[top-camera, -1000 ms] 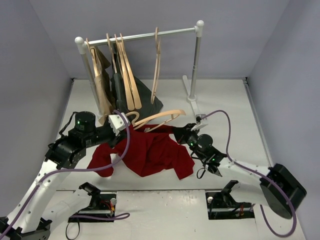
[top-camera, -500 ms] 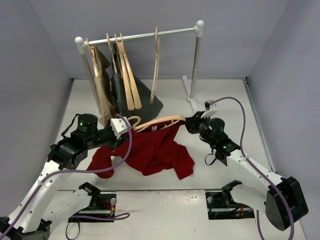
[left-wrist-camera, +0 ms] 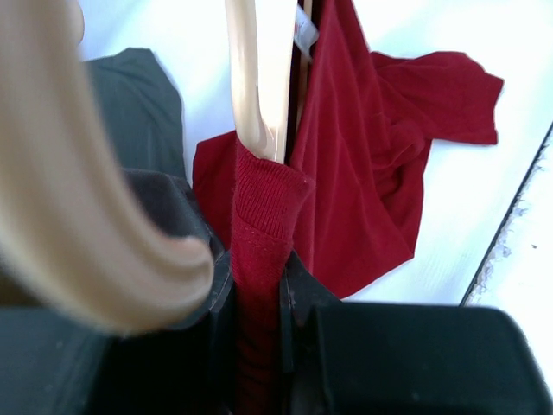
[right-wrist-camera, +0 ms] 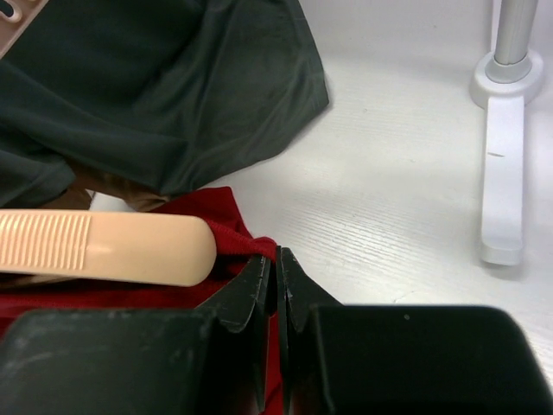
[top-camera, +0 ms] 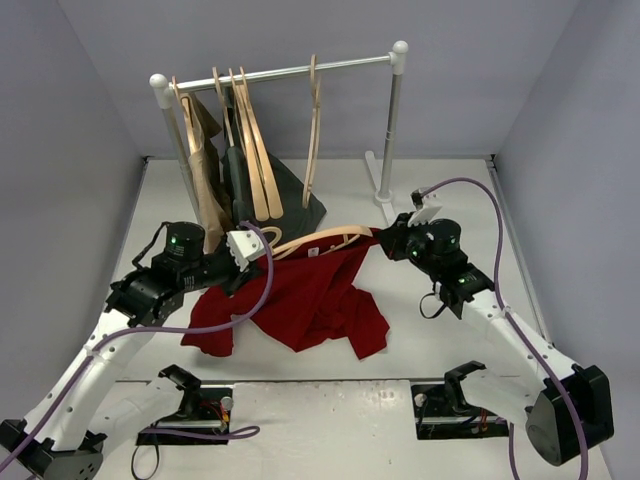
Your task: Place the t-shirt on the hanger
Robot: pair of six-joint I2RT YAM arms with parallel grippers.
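Observation:
The dark-red t-shirt (top-camera: 310, 300) lies crumpled on the table, its upper edge lifted between both grippers. The tan wooden hanger (top-camera: 320, 241) spans that edge, with one arm (left-wrist-camera: 255, 86) running into the ribbed collar (left-wrist-camera: 263, 203). My left gripper (top-camera: 258, 258) (left-wrist-camera: 257, 268) is shut on the bunched collar at the hanger's hook end; the hook (left-wrist-camera: 86, 216) is a blur beside it. My right gripper (top-camera: 384, 240) (right-wrist-camera: 277, 259) is shut on the shirt's red upper edge, right next to the hanger's other tip (right-wrist-camera: 112, 246).
A clothes rack (top-camera: 300, 70) stands at the back with several bare hangers (top-camera: 255, 150), a beige garment (top-camera: 205, 170) and a dark green garment (top-camera: 290, 195) (right-wrist-camera: 173, 95) reaching the table. Its white foot (top-camera: 385, 205) (right-wrist-camera: 505, 173) lies close behind my right gripper.
My right gripper has moved back and to the right with the upper edge, drawing the shirt toward the hanger's right tip. The left gripper stayed nearly in place, still gripping the collar.

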